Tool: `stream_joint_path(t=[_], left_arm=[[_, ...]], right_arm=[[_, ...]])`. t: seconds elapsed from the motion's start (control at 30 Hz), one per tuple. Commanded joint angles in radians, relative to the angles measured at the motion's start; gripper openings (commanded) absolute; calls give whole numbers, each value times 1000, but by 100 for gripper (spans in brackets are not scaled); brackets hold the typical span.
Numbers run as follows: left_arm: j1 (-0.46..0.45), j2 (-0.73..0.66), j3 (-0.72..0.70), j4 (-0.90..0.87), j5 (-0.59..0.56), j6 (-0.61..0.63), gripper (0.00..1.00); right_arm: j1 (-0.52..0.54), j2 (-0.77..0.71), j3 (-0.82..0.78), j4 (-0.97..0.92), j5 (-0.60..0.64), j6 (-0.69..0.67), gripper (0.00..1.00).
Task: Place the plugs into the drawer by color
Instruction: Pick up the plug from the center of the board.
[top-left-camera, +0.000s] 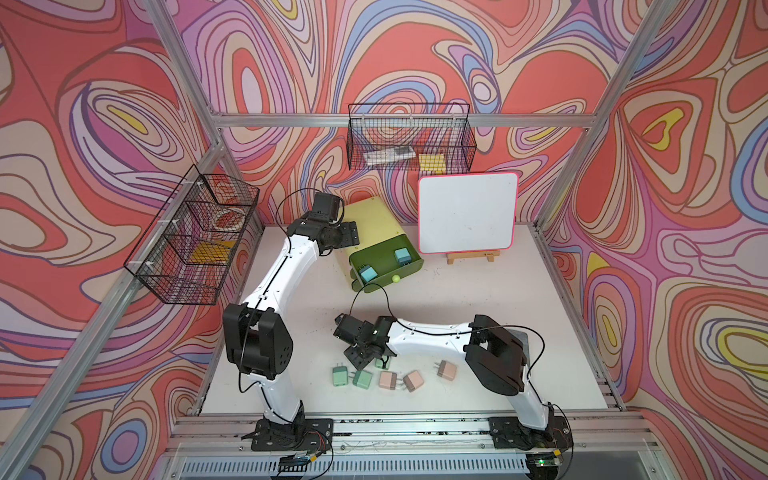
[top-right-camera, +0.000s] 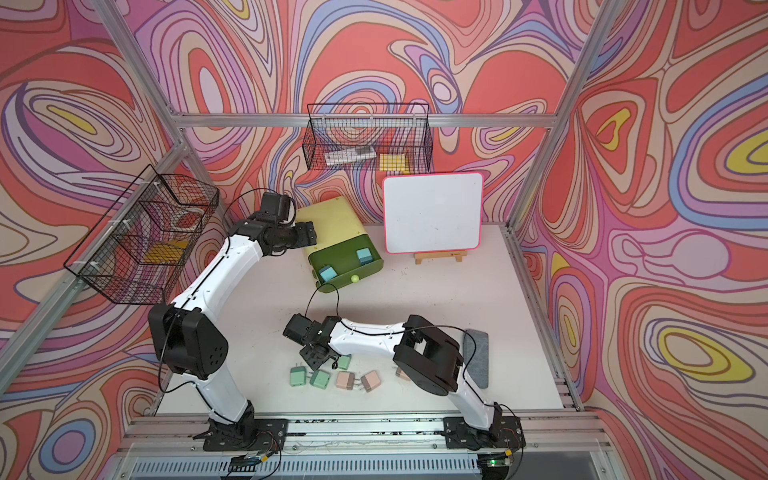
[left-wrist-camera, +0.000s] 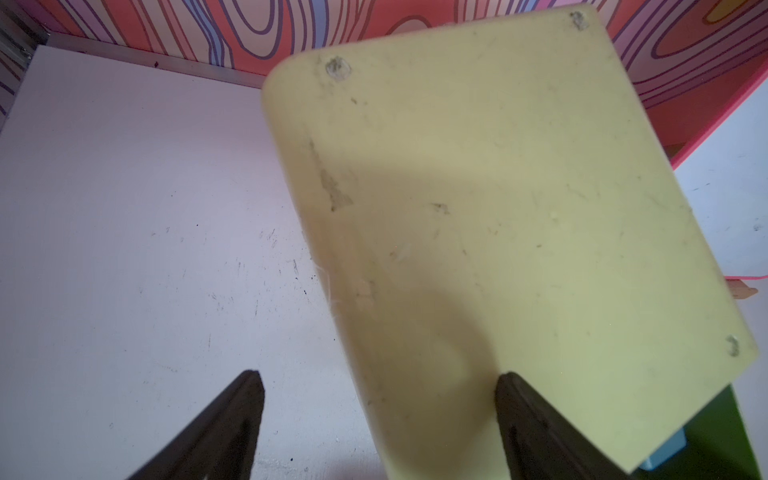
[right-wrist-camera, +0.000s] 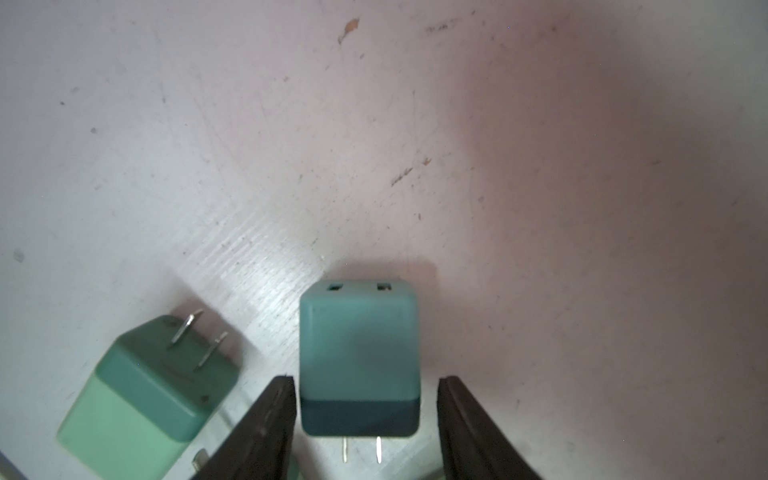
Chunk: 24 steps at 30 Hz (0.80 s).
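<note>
While open drawer (top-left-camera: 384, 258) holds two teal plugs (top-left-camera: 368, 274) (top-left-camera: 402, 255), my right gripper (right-wrist-camera: 365, 378) straddles third plug (right-wrist-camera: 359, 345), unclamped, on scuffed table (right-wrist-camera: 415, 124); left gripper (left-wrist-camera: 379, 375) wide.

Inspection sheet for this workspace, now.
Surface: white table, scuffed.
Job's things: yellow chest, one drawer open with two blue plugs; three pink plugs and three green plugs on the table; a third blue plug between the fingers of the right hand.
Clutter: whiteboard on easel; grey pad.
Hands: left hand open at the chest's edge; right hand open, not gripping.
Cables: black loop off each wrist; the right one arches near the drawer.
Surroundings: patterned walls, metal frame, two wire baskets.
</note>
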Motion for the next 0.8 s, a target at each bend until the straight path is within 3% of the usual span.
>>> stream_joint_path(t=[0.0,0.77], left_arm=[[7,-8,-20,-34,-1,2,86],[7,0,-18,-36,2,3,86]], right_arm=[[6,30,44,-11,18,5,57],[3,52,88,-39,50,5,46]])
